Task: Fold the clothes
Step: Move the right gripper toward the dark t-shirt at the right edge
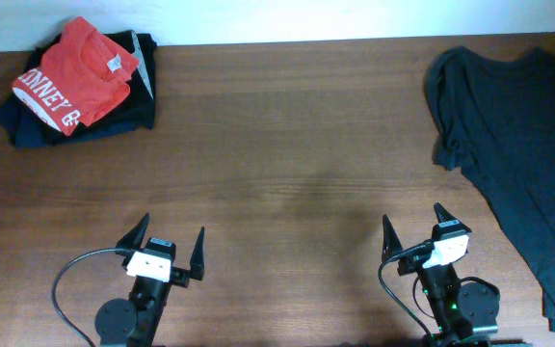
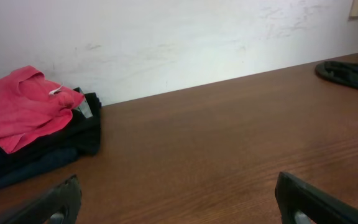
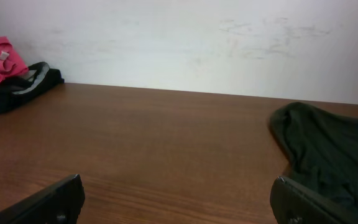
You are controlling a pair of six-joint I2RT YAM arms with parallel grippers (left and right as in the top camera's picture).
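The clothes, a large charcoal T-shirt point(image 1: 523, 135), lie spread flat at the right end of the table, running off the right edge of the overhead view; no lettering shows. The same shirt point(image 3: 328, 149) fills the right side of the right wrist view, and its edge point(image 2: 350, 71) shows far right in the left wrist view. My left gripper point(image 1: 170, 236) hangs above the table near the front edge at the left, open and empty. My right gripper point(image 1: 412, 224) hangs near the front edge, just left of the shirt's lower part, open with nothing between its fingers.
A pile of folded garments sits at the back left corner: a red shirt with white lettering point(image 1: 70, 72) on top of dark navy and black ones point(image 1: 133, 101). A white wall point(image 3: 179, 43) runs along the table's far edge.
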